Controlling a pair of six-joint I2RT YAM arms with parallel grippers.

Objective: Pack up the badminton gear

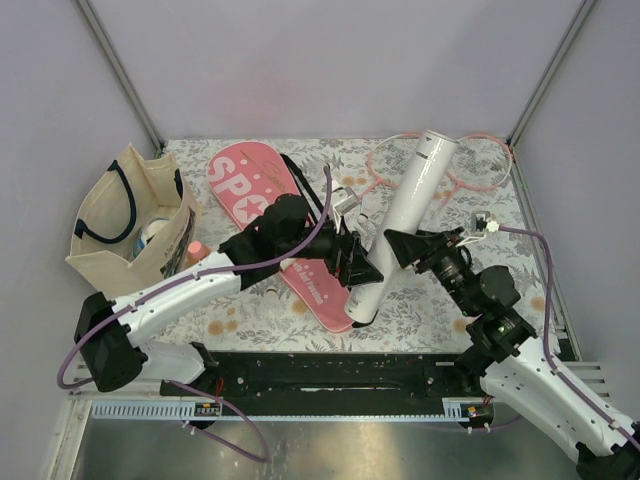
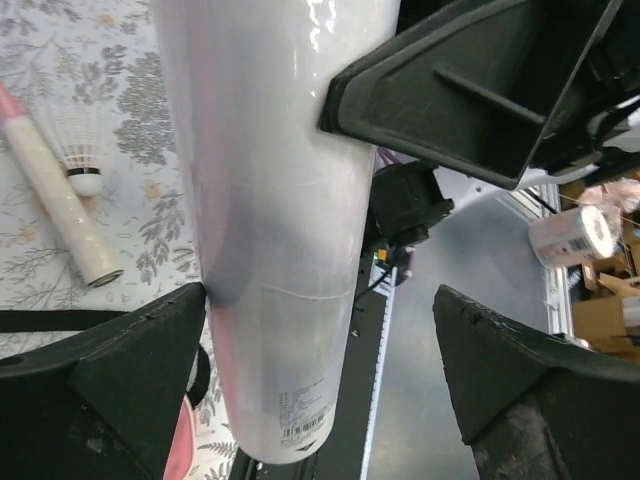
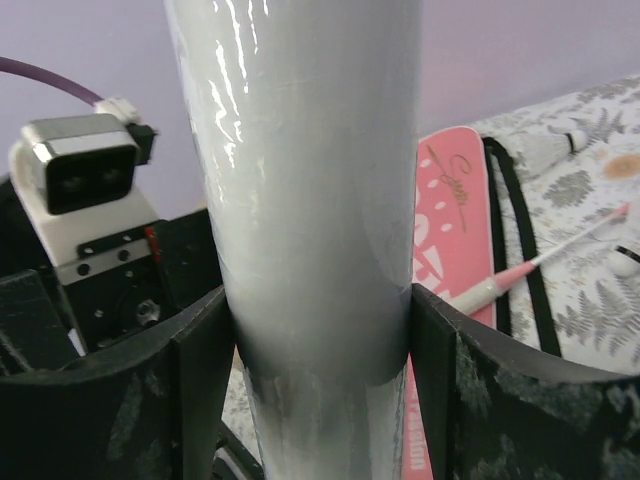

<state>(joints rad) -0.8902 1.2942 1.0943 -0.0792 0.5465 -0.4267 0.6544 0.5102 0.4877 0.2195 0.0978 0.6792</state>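
The long white tube (image 1: 420, 185) slants across the middle of the flowery worktop (image 1: 425, 310). The right gripper (image 1: 408, 246) is clamped on it about halfway down. The right wrist view shows this best: both black fingers (image 3: 190, 390) press tight on the tube's two sides.

The left gripper (image 1: 357, 268) is spread wide with the tube between its fingers. Only the left wrist view shows how: one finger sits just beside the tube and the other is well apart from it.

The top view alone shows the two pink-framed rackets (image 1: 480, 160) at the far edge, by the tube's far end, and the beige tote bag (image 1: 115, 215) far to the left. The pink racket-shaped cover (image 1: 250, 180) lies flat, left of the tube. The wrist views show a small white shuttlecock (image 2: 80, 150) that is hard to spot from above.
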